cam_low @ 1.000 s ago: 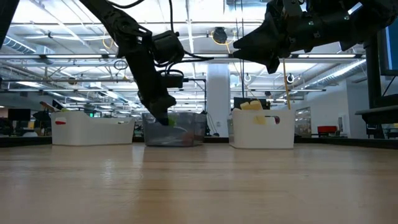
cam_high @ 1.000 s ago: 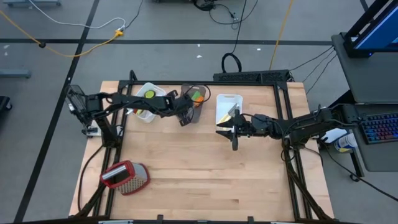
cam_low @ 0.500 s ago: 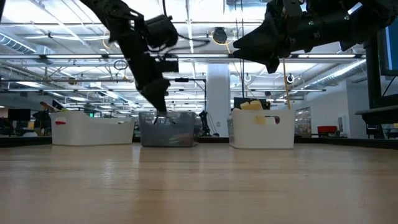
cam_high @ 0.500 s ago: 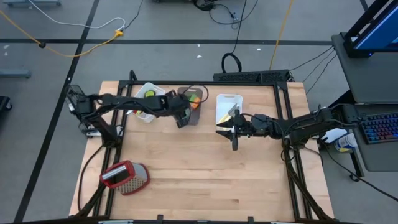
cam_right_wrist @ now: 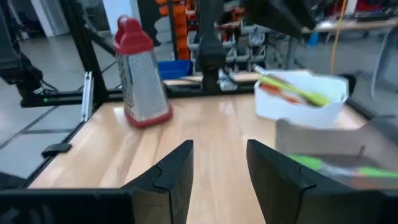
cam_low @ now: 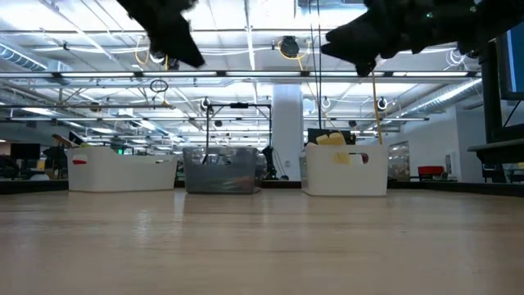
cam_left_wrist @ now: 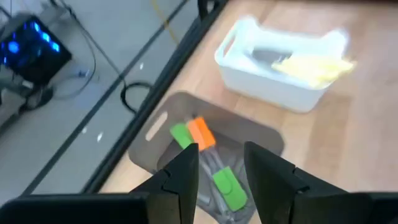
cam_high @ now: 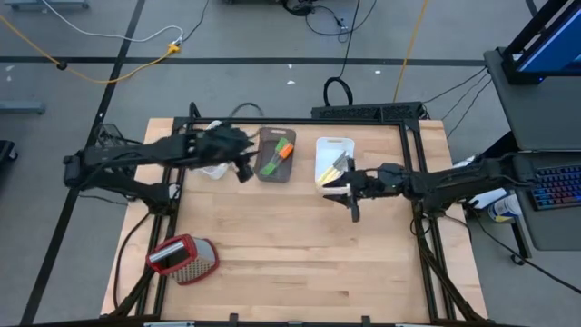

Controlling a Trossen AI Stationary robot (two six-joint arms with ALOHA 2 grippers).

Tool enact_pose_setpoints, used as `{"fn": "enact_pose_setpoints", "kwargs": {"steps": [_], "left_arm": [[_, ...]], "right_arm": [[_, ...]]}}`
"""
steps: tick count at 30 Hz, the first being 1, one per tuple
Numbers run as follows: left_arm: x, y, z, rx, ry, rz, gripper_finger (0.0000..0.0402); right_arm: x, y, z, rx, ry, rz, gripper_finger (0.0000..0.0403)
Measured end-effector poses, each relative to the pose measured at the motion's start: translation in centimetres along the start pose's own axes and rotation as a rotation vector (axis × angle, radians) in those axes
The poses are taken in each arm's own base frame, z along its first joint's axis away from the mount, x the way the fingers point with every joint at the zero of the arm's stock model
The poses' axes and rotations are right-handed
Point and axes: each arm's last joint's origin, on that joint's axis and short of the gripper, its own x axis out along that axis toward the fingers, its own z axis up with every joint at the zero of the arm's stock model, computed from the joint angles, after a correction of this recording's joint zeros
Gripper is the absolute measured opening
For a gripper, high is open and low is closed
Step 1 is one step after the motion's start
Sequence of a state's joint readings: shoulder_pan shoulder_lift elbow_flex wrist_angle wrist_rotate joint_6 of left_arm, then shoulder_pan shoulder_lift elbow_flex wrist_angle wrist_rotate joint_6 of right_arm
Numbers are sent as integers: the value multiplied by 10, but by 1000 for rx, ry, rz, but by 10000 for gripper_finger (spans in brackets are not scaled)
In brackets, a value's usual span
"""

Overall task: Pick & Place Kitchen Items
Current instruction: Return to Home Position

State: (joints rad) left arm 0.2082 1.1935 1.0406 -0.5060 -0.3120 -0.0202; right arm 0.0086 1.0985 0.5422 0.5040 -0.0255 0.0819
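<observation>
**Nothing Held on Either Side**

Left gripper [cam_left_wrist: 221, 155] high over the back-left of the pale wooden table [cam_high: 290, 263], just beside the dark rectangular bin [cam_high: 274, 176]. Fingers [cam_left_wrist: 186, 177] spread apart, nothing between them. Inside that bin, green spatulas [cam_left_wrist: 229, 186] and an orange spatula [cam_left_wrist: 202, 132], lying together (handles partly hidden behind the fingers). Right gripper [cam_right_wrist: 219, 149] likewise released and empty, hanging just in front of the white plastic tub [cam_high: 334, 141] at the back right, a yellow utensil [cam_left_wrist: 314, 65] in that tub. Beyond the dark bin, the other white tub [cam_right_wrist: 301, 106] with a red utensil [cam_right_wrist: 277, 89] and a yellow-green utensil [cam_right_wrist: 305, 93] inside. Red-topped metal grater [cam_high: 182, 257] near the front-left corner, well apart from the tubs.
</observation>
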Motion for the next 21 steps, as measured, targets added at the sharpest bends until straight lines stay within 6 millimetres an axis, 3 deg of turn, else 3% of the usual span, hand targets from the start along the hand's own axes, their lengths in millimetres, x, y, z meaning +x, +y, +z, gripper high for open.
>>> {"fn": "enact_pose_setpoints", "kwargs": {"steps": [5, 11, 14, 21], "left_arm": [[-54, 6, 2, 11, -144, -41, 131], [-98, 14, -7, 46, -264, -81, 131], [-109, 17, -18, 61, -297, -93, 131], [-119, 23, -53, 52, -345, -100, 131]], "right_arm": [[-21, 1, 10, -57, 8, -1, 121], [-45, 3, 17, -79, 24, 0, 44], [-55, 3, 21, -101, 10, 1, 7], [-73, 4, 27, -122, -22, 2, 3]]}}
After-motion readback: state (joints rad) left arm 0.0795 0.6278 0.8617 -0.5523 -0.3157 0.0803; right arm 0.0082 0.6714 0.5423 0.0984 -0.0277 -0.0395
